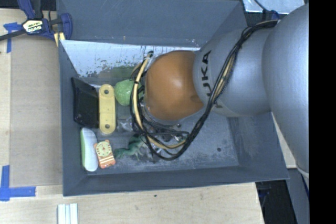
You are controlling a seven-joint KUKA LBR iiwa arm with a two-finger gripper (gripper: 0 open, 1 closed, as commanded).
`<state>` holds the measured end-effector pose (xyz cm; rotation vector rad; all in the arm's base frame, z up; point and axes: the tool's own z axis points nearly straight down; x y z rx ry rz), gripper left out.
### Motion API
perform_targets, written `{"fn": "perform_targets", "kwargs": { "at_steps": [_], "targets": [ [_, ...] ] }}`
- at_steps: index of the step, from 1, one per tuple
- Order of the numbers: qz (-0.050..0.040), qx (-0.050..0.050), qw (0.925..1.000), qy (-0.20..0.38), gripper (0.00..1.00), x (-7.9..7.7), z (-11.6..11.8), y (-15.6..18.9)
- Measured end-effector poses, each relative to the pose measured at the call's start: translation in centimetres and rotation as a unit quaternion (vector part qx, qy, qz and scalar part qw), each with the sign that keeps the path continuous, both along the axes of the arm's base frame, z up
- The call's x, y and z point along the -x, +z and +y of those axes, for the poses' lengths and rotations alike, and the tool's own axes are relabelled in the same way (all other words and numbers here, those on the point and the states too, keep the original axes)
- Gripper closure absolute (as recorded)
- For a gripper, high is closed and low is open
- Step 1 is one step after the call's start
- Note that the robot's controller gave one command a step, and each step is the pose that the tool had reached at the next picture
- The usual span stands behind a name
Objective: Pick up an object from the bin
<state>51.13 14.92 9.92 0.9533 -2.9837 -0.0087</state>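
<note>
One green ball (124,92) lies just left of the gripper (157,131), seemingly nearest; the gripper's state cannot be told.

Arm (247,76) hangs low beside green ball (124,93) in bin (157,13).

Grey bin (157,13). Pale yellow bar (106,108): black block (84,105) left of it, green ball (124,93) right, white-green tube (88,149) below (orange-red patterned tile (104,153) alongside).
</note>
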Motion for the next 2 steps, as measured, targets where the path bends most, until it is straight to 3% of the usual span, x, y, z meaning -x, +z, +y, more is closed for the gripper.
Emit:
{"fn": "perform_targets", "kwargs": {
  "at_steps": [1, 2],
  "targets": [
    [-0.0073, 0.000, 0.9912, 0.132, 0.00, -1.77, -0.62, -2.82],
    [-0.0028, 0.000, 0.9980, 0.064, 1.00, -1.72, -1.04, -2.58]
  ]
}}
